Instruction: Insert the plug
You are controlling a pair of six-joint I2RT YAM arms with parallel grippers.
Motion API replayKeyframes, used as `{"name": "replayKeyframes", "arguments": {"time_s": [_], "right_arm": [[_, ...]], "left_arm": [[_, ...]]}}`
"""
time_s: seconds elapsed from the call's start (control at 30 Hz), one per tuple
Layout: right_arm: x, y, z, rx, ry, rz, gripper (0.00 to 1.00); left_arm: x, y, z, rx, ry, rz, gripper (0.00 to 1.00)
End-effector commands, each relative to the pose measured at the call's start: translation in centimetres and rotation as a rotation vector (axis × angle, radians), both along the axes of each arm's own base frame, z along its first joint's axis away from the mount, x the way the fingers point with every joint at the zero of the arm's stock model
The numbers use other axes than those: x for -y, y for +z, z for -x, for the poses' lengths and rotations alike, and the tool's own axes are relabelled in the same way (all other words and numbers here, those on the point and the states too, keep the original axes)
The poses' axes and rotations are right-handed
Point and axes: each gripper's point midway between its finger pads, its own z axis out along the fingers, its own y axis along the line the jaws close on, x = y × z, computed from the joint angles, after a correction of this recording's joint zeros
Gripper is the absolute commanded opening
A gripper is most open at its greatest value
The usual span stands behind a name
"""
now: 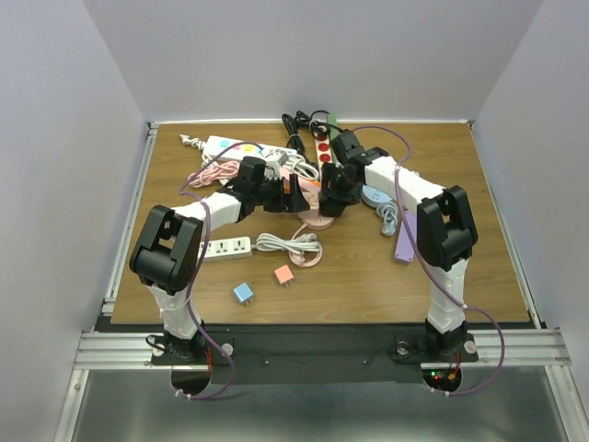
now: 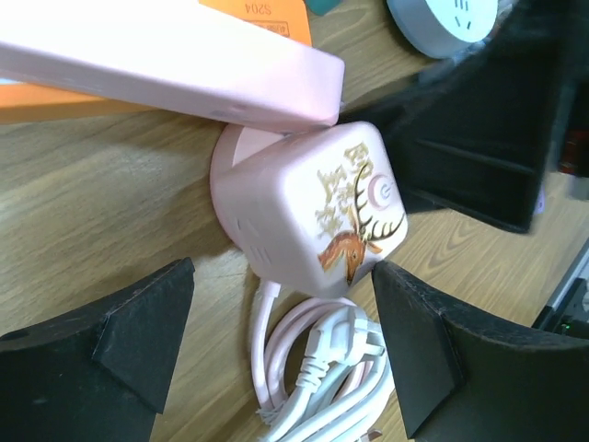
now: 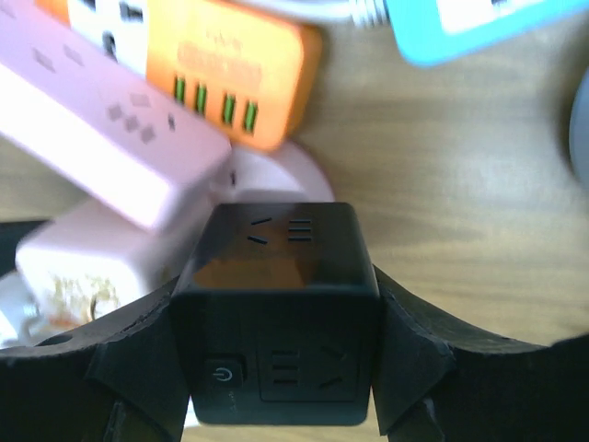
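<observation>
My right gripper (image 3: 281, 341) is shut on a black cube socket (image 3: 276, 304), its faces with outlets and a power button showing; in the top view the cube (image 1: 333, 204) is at the table's middle. My left gripper (image 2: 281, 341) is open, its fingers (image 2: 138, 341) above the table, clear of a white plug (image 2: 354, 341) on a coiled pink-white cord. A pink cube socket with a deer picture (image 2: 308, 207) lies just beyond the fingers. The black cube (image 2: 479, 138) hangs to its right. In the top view my left gripper (image 1: 293, 191) faces the right gripper (image 1: 331, 195).
A pink power strip (image 3: 101, 129) and an orange strip (image 3: 230, 83) lie behind the pink cube. A white strip (image 1: 225, 247), a coiled white cable (image 1: 287, 244), a blue adapter (image 1: 244, 293), an orange adapter (image 1: 283, 274) and a purple strip (image 1: 405, 241) lie around. More strips and cords crowd the back (image 1: 324, 152).
</observation>
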Motion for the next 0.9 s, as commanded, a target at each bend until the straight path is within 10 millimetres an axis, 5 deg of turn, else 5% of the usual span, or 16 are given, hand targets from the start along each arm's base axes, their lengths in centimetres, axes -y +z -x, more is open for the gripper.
{"name": "replayKeyframes", "arguments": {"time_s": [0.0, 0.23, 0.87], "right_arm": [[1.7, -3.1, -1.5, -0.007, -0.002, 0.134, 0.0], [2.0, -3.9, -1.6, -0.022, 0.004, 0.161, 0.0], [1.3, -6.7, 0.6, -0.036, 0.056, 0.244, 0.0]], "left_arm": [[-0.1, 3.9, -4.1, 0.123, 0.053, 0.064, 0.9], [0.0, 3.2, -5.1, 0.115, 0.065, 0.085, 0.9], [-0.6, 0.9, -0.9, 0.029, 0.045, 0.118, 0.88]]}}
